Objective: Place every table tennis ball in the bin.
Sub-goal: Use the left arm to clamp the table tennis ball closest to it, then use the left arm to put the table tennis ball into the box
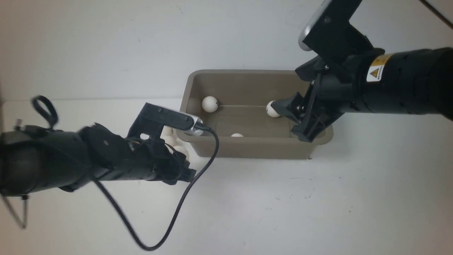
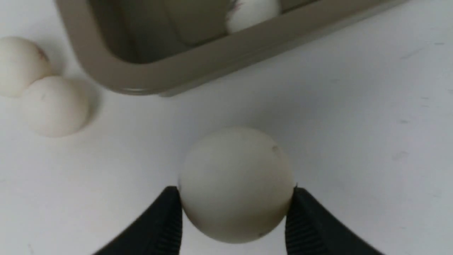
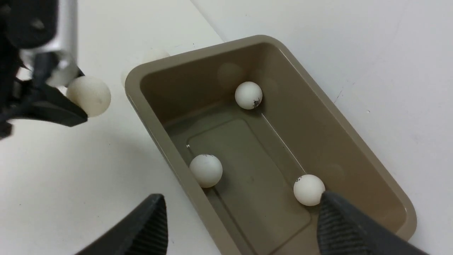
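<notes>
Left gripper (image 2: 234,200) pinching a ball (image 2: 236,170), right gripper (image 3: 240,202) spread open

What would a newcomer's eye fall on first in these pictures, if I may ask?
The left pincer clamps a white ball by the left end of the bin, with two more balls loose beside it. Three balls lie in the bin, the open right pincer over its right end.

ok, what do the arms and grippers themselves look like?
Both arms matte black: left arm, right arm. Right carries a yellow warning label. Silver-bodied wrist camera on the left, trailing a black cable. Fingers black, tapered, with ribbed pads.
</notes>
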You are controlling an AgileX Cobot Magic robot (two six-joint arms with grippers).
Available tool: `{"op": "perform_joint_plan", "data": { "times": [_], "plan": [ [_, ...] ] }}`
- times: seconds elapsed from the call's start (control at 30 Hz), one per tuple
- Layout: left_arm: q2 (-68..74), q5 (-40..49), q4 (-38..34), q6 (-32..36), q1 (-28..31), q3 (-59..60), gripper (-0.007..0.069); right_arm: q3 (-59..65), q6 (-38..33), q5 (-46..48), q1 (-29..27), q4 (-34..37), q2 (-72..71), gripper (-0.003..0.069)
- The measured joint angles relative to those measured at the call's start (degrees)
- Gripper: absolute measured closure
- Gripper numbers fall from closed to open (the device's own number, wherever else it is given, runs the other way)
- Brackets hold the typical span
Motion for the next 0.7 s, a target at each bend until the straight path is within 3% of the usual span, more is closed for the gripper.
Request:
{"op": "perform_joint_plan", "data": {
  "times": [0.13, 0.27, 0.7],
  "plan": [
    [-6.3, 3.2, 0.4, 1.7, 0.0, -0.6, 0.0287, 0.0, 0.0, -0.2, 0.0, 0.0, 0.0, 0.0144],
    [-5.6, -0.7, 0.0, 7.6, 0.0, -6.4, 0.0287, 0.0, 0.0, -0.4, 0.0, 0.6, 0.0, 0.0144],
    [19.6, -1.5, -7.8, 24.4, 0.0, -29.4, 0.0287, 0.0, -1.3, -4.6, 0.0, 1.1, 0.0, 0.0144]
  ]
}}
